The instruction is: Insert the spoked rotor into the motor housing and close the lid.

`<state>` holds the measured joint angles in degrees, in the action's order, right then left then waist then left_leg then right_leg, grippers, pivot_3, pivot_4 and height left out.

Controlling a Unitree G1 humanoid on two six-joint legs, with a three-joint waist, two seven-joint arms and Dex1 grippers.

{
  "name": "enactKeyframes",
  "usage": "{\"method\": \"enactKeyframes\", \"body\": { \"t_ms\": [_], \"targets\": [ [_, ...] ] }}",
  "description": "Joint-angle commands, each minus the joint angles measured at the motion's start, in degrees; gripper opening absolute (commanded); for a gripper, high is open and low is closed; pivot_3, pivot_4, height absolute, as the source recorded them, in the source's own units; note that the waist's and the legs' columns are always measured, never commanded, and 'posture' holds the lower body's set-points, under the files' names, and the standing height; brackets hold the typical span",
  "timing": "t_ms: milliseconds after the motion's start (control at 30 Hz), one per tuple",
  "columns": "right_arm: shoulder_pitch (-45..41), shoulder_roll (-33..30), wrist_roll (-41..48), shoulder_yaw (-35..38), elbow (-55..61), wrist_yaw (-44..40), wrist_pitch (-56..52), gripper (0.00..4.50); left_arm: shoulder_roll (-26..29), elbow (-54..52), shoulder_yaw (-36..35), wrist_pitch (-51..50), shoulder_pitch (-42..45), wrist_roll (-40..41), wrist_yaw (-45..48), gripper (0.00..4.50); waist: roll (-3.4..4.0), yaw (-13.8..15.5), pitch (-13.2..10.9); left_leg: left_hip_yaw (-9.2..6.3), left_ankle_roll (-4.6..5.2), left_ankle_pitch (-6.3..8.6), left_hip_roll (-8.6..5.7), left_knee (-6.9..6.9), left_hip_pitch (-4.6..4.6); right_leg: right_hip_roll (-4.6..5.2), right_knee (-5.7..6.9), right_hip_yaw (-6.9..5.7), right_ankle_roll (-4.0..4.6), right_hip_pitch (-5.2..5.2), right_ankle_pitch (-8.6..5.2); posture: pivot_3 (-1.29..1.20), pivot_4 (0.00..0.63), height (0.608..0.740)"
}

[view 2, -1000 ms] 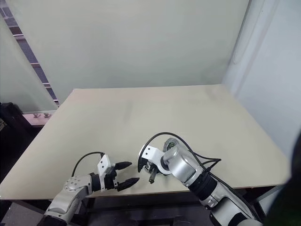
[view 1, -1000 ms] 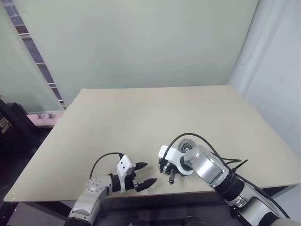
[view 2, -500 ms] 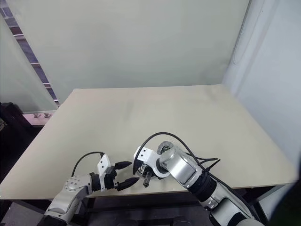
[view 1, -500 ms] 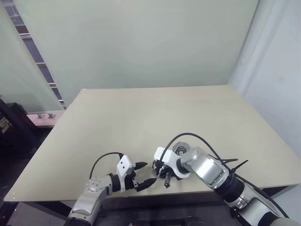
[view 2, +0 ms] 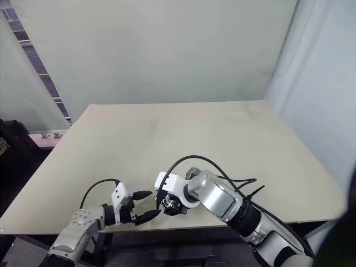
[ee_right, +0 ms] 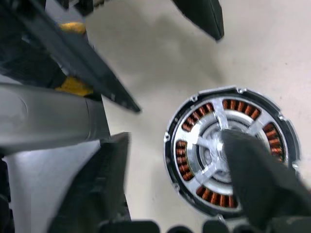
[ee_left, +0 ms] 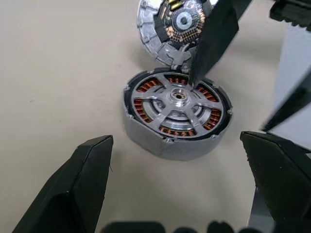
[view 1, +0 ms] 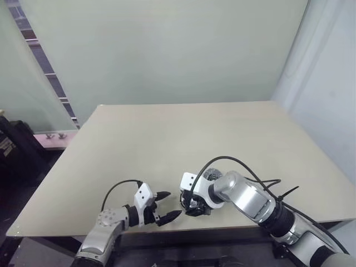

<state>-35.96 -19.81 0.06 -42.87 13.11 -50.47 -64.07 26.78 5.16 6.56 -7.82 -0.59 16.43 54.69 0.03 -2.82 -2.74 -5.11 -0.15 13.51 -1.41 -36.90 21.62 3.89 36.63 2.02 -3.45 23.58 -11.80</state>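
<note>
The desk was big and tan. Low in the frame, the right hand hung wide over the motor housing, touching nothing. The left hand gaped too. The spoked rotor sat inside, probably heavy, hard and slippery. The hinged lid looked best gripped by its rim.

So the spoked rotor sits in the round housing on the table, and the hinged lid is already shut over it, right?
Not quite. The spoked rotor does sit in the motor housing on the table, but the lid is not shut: it stands open behind the housing, its inner face showing. The left wrist view shows this.
</note>
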Motion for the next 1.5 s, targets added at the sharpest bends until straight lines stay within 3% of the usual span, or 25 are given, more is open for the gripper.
{"method": "enactKeyframes", "body": {
  "t_ms": [33,233,400,567,867,1167,1267,1500],
  "targets": [
    [-1.6,-0.5,1.1,0.5,3.5,0.6,0.6,4.47,0.4,-0.9,-1.3,0.3,0.9,0.6,0.0,4.5,0.0,0.0,0.0,-0.01,0.0,0.0,0.0,0.0,0.0,0.0,0.01,0.0,0.0,0.0,0.0,0.0,0.0,0.74],
    [-2.2,-1.7,1.7,3.1,6.5,2.4,0.4,4.47,0.3,-0.8,-1.4,0.2,1.0,0.5,0.0,4.5,0.0,0.0,0.0,-0.02,0.0,0.0,0.01,0.0,0.0,0.0,0.01,-0.02,0.0,0.0,0.0,0.0,0.0,0.74],
    [-3.4,-2.2,0.6,11.3,8.0,8.2,0.0,4.47,0.0,-0.8,-1.9,0.6,0.8,0.7,-0.3,4.5,0.0,0.0,0.0,-0.03,-0.01,0.01,0.01,0.0,0.01,0.0,0.0,-0.03,0.0,0.03,0.0,0.0,0.0,0.74],
    [-4.5,-6.4,-0.5,18.0,8.1,12.2,0.4,4.47,-0.2,-0.9,-2.4,0.8,0.4,1.1,-0.3,4.5,0.0,0.0,0.0,-0.02,-0.01,0.01,-0.02,-0.01,0.04,0.04,-0.05,-0.03,0.0,0.03,0.0,0.0,0.0,0.74],
    [-1.0,-16.6,-6.1,18.5,1.2,16.8,7.3,4.47,-0.2,-0.8,-2.9,1.0,0.9,1.4,0.1,4.5,-0.05,0.0,0.0,0.07,0.0,0.01,-0.02,0.02,0.13,0.05,-0.09,-0.01,0.01,0.04,-0.01,0.0,0.0,0.74],
    [4.9,-15.6,-7.9,18.5,-6.7,19.1,13.1,4.47,0.4,-1.3,-3.2,0.3,1.4,2.1,1.1,4.5,-0.12,0.0,-0.1,0.15,0.01,0.0,-0.01,0.02,0.13,0.04,-0.1,0.04,0.01,0.03,-0.01,0.0,0.0,0.74],
    [6.8,-13.9,-7.7,18.9,-8.6,19.9,15.4,4.5,0.6,-1.7,-3.6,-0.7,1.5,3.3,1.7,3.87,-0.12,0.0,-0.1,0.18,0.02,0.0,0.01,0.02,0.12,0.03,-0.09,0.05,0.01,0.03,-0.01,0.0,0.0,0.74],
    [10.3,-7.0,-2.8,21.7,-5.5,18.6,15.4,4.5,0.8,-2.2,-3.9,-1.5,1.6,3.8,2.0,1.32,-0.13,0.0,-0.1,0.16,0.03,0.0,0.01,0.0,0.1,0.01,-0.08,0.06,0.01,-0.01,-0.01,0.0,0.0,0.74]
  ]
}}
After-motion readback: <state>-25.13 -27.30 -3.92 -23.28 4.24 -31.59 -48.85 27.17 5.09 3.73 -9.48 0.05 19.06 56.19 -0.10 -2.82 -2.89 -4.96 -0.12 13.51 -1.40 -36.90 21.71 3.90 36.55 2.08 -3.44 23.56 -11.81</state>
